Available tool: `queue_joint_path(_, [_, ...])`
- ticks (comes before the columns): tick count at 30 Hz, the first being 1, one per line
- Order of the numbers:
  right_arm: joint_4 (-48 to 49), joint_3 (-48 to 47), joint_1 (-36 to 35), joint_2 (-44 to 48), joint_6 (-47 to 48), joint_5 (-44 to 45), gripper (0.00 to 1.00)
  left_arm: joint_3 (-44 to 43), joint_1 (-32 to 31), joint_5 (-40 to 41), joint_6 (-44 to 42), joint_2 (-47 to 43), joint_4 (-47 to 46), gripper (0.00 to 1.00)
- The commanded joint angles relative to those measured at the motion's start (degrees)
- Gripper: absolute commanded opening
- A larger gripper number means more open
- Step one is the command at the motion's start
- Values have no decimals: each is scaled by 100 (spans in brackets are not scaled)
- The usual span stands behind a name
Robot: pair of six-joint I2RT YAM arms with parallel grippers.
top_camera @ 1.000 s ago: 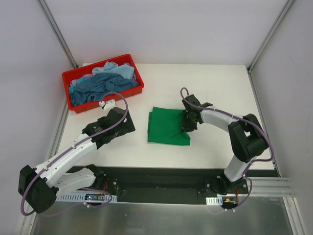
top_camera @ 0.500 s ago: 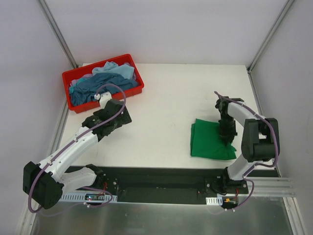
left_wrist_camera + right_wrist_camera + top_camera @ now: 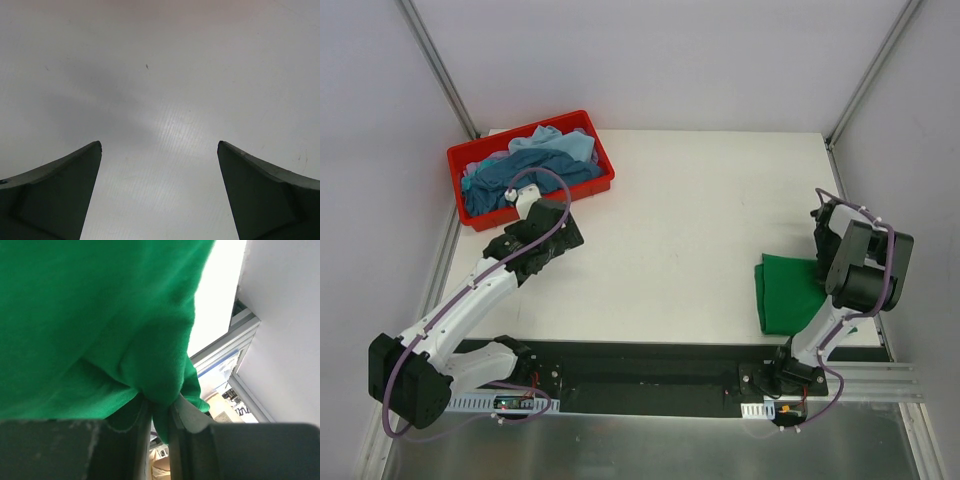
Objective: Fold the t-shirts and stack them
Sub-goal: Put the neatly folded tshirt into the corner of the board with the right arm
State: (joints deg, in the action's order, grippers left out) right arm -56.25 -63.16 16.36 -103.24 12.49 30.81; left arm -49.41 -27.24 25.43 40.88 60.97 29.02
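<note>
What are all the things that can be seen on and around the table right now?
green t-shirt: one, bright green, folded, at the table's near right edge.
blue t-shirts: at least two, dark teal-blue and pale blue, crumpled in the bin.
bin: one, red, far left corner.
table: one, white.
left gripper: black, open, above bare table near the bin.
right gripper: black, shut on the green t-shirt.
</note>
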Motion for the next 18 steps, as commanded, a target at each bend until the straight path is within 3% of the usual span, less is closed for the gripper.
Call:
queue_joint_path(1, [26, -294, 297, -100, 219, 530, 21, -166, 88, -29, -89, -111, -36, 99])
queue_joint_path(7, [238, -399, 491, -179, 219, 672, 26, -192, 97, -3, -72, -173, -36, 99])
queue_joint_path(10, [123, -426, 491, -179, 122, 856, 61, -183, 97, -29, -54, -208, -36, 99])
queue_joint_path(13, [97, -504, 500, -83, -88, 1093, 82, -201, 105, -64, 25, -235, -28, 99])
queue_joint_path(16, [-26, -680, 500, 215, -255, 1121, 93, -271, 105, -354, 34, -217, -28, 99])
queue_joint_path(18, [-53, -794, 491, 610, -352, 981, 94, -289, 105, -460, 43, -217, -36, 99])
